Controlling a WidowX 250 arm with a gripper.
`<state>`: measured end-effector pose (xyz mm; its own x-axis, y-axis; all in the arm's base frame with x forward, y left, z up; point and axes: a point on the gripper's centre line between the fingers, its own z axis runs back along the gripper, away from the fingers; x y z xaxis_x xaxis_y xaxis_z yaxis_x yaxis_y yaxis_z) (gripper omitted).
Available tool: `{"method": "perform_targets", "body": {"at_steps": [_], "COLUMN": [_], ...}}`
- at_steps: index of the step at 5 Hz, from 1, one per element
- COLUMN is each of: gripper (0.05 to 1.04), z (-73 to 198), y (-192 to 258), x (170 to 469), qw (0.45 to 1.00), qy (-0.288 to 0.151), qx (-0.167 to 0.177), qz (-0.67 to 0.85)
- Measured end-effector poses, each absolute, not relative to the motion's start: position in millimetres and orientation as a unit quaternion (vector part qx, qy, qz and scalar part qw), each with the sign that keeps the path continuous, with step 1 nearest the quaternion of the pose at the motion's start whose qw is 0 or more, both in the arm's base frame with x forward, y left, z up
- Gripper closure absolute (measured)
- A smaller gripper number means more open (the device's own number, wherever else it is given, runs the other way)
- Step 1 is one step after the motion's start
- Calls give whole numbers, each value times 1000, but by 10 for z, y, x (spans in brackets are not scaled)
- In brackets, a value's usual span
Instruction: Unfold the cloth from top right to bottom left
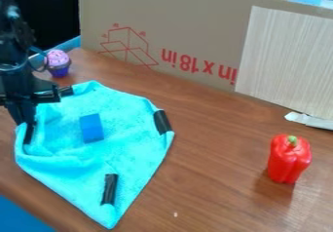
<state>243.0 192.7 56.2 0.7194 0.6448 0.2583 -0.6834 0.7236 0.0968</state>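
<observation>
A: Where's the hand (27, 125)?

B: At the left of the view, pointing down at the left side of the turquoise cloth (127, 153). Its lower end is right in among the raised folds there, and it looks to be touching the fabric.

A: How far open is it? Has it got hold of the cloth?

B: I can't tell. The folds and the dark parts run together there, so I can't make out how wide it stands or whether any fabric is pinched in it.

A: And the cloth itself?

B: It lies on the left part of the brown wooden table (211, 163), mostly spread out, with one corner pointing toward the near edge. The left side is bunched and folded. One black strip (162, 122) is by its right corner, another (110, 189) nearer the bottom corner.

A: Anything on top of it?

B: A blue rectangular piece (92, 127), left of the cloth's middle.

A: What else is around?

B: A toy cupcake (58, 63) with pink frosting and a purple base, beyond the cloth at the far left, and a red bell pepper (289, 159) upright at the right, well apart from it. Cardboard (195, 26) with red print stands behind them
</observation>
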Motion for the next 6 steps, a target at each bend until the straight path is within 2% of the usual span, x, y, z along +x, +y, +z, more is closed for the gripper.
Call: {"method": "perform_targets", "body": {"at_steps": [1,2,3,4,6], "gripper": [869,613,304,89,82], "z": [499,505,509,510,506], "y": [1912,1925,1926,1923,1907], "x": [2430,2411,2412,2417,2412], "qw": [933,925,924,924,924], "qy": [-84,-90,-90,-91,-88], "qx": [74,73,73,73,67], "qz": [342,363,365,363,367]}}
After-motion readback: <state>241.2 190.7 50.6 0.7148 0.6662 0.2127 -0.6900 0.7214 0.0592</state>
